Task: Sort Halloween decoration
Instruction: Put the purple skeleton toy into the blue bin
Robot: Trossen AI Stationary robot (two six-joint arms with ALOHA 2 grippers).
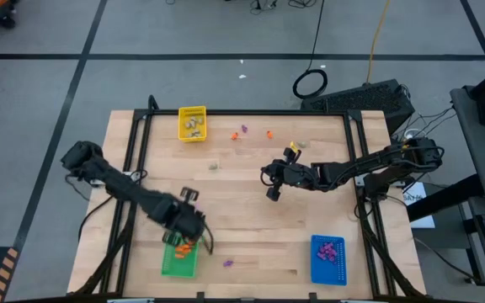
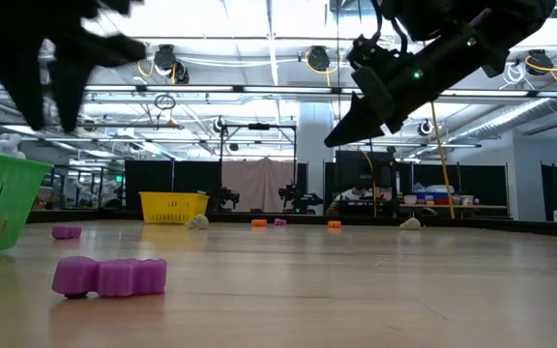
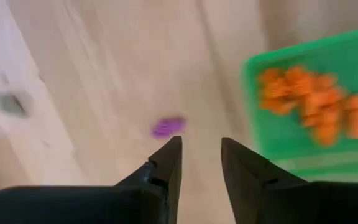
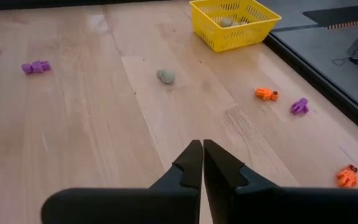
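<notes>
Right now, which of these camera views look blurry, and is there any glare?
Left wrist view: smeared with motion blur, the green tray and its orange trinkets streaked. High view: the left gripper is blurred above that tray. Right wrist view: sharp, with soft sheen on the table. Low view: bright ceiling lights leave the right gripper a dark silhouette.

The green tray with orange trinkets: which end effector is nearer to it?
Left. The left end effector hovers right at the green tray, while the right end effector hangs over the table's middle, far from it.
</notes>
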